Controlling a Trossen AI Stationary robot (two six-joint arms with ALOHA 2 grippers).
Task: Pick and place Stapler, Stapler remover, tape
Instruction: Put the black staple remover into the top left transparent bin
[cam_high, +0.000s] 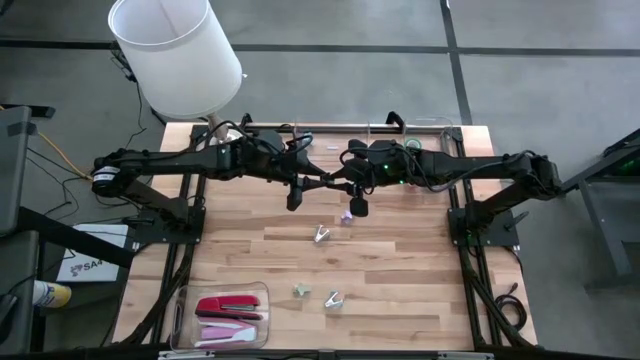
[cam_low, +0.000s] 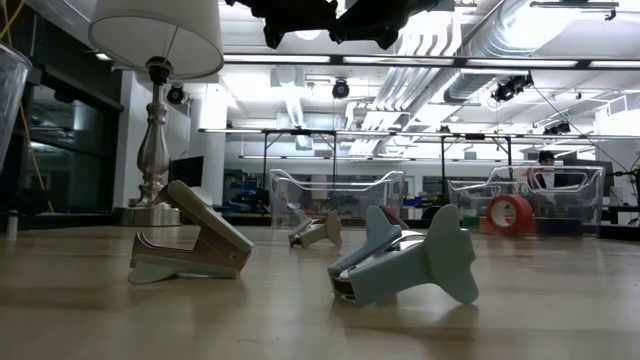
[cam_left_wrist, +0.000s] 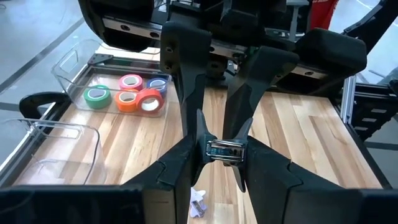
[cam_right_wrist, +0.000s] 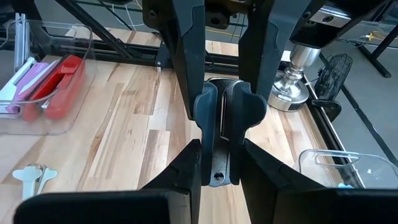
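Above the desk (cam_high: 400, 260), my right jaws clamp a dark staple remover (cam_right_wrist: 221, 134) while my left jaws pinch only its metal tip, so releasing early could drop it.

We cannot make out the small pale piece (cam_high: 346, 218) under the arms in the high view. In the low view, the grippers are cut off by the top edge, and a person (cam_low: 546, 160) far behind is too blurred to make out.
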